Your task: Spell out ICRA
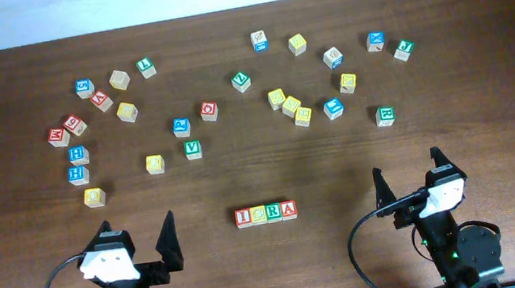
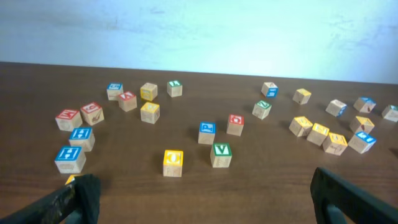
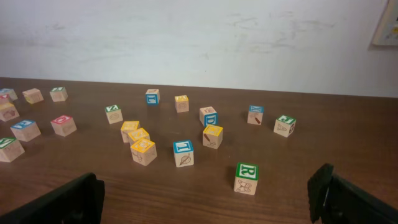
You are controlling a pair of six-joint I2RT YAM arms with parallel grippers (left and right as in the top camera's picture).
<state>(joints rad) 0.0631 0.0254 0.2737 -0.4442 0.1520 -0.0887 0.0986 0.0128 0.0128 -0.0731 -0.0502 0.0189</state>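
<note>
Four cubes [image 1: 266,213] spelling ICRA, lined up on the worktop [image 1: 341,162]
left fingers [image 1: 168,245] and right fingers [image 1: 382,192] both spread wide, empty

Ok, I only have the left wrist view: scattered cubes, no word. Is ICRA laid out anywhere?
Observer: Yes. Overhead shows the ICRA row, four cubes side by side and touching, nearer the robot than all the scattered ones.
Operator: Is the right gripper holding anything?
Observer: No. The right gripper is open and empty, off to the right of the row.
Operator: Any spare R out there?
Observer: Yes, a green R cube stands alone, closest to the right wrist camera.
</note>
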